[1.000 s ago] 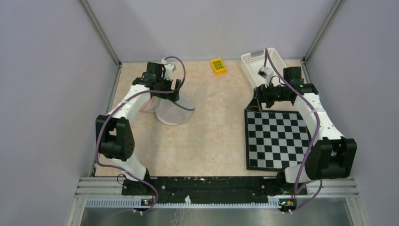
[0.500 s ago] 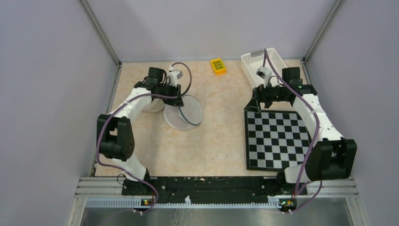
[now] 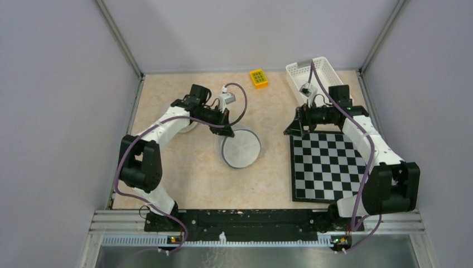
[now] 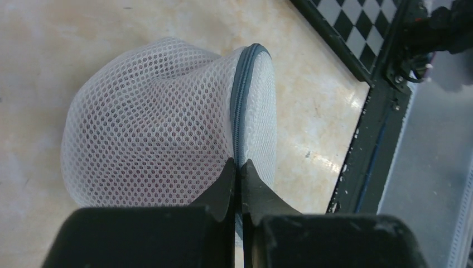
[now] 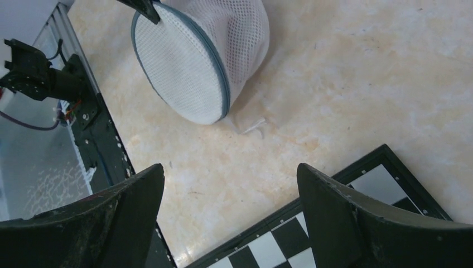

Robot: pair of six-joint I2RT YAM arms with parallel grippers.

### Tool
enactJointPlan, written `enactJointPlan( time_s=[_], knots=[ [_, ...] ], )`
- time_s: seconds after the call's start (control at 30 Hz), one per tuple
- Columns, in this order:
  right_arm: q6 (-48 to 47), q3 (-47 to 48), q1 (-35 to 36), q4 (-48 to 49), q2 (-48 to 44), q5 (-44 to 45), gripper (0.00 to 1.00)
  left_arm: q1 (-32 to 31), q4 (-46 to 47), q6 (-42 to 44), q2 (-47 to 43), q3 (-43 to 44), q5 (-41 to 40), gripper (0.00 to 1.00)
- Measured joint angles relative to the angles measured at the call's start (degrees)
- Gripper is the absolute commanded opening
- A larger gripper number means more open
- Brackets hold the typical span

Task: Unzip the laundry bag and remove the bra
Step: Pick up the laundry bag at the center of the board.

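Note:
The laundry bag is a round white mesh pouch with a grey zip round its rim, held up over the middle of the table. My left gripper is shut on the zip seam at the bag's rim, and the same gripper sits at the bag's upper left in the top view. The zip looks closed. The bra is hidden inside the bag. My right gripper is open and holds nothing. It hovers over the chessboard's far left corner, well to the right of the bag, gripper.
A black-and-white chessboard covers the right side of the table. A white basket stands at the back right and a small yellow block at the back centre. The black base rail runs along the near edge.
My left gripper has closed on the bag's zip seam, and the bag has shifted right, toward the table's middle. The right gripper shifted slightly left, still open.

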Motion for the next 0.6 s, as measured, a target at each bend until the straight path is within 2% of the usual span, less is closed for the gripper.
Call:
enactJointPlan(
  time_s=[0.17, 0.33, 0.6],
  knots=[
    [4.72, -4.15, 2.58, 6.27, -0.96, -2.51, 0.85, 0.11, -2.49, 3.17, 0.00, 0.02, 7.02, 0.00],
    [9.38, -8.90, 8.50, 13.38, -1.79, -3.63, 0.82, 0.04, -5.03, 5.99, 0.00, 0.02, 13.29, 0.00],
    [10.88, -9.81, 17.90, 18.99, 0.92, -2.73, 0.75, -0.55, -8.87, 9.73, 0.02, 0.24, 18.78, 0.00]
  ],
)
